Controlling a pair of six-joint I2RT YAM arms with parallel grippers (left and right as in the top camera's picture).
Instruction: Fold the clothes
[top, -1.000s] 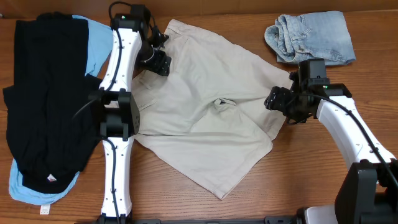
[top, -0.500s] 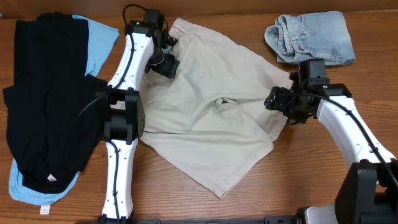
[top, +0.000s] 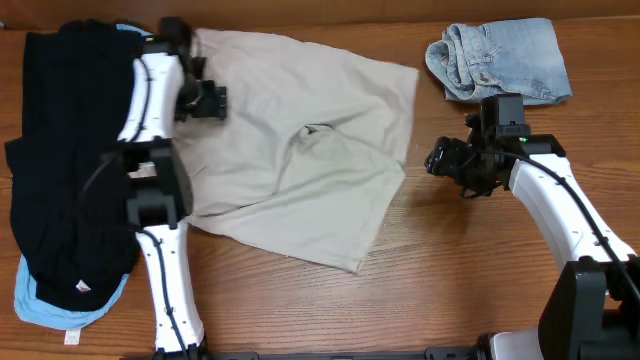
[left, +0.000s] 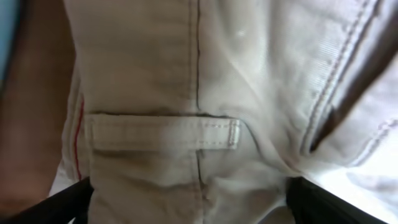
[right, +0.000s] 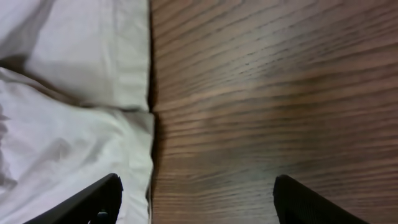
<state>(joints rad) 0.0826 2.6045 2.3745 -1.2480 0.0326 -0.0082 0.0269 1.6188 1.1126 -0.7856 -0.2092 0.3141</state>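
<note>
With left claw (top: 208, 100) spread wide over the waistband of the pale beige cotton shorts (top: 300, 170) left of the worktop's (top: 450, 290) centre and right claw (top: 441, 160) wide and empty, pinch the band fully before folding.

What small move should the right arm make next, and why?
Probably shift the right gripper a little toward the shorts and lower it onto their nearest edge. It hangs open over bare table, with the hem just beside it, while the left gripper is at the waistband.
</note>
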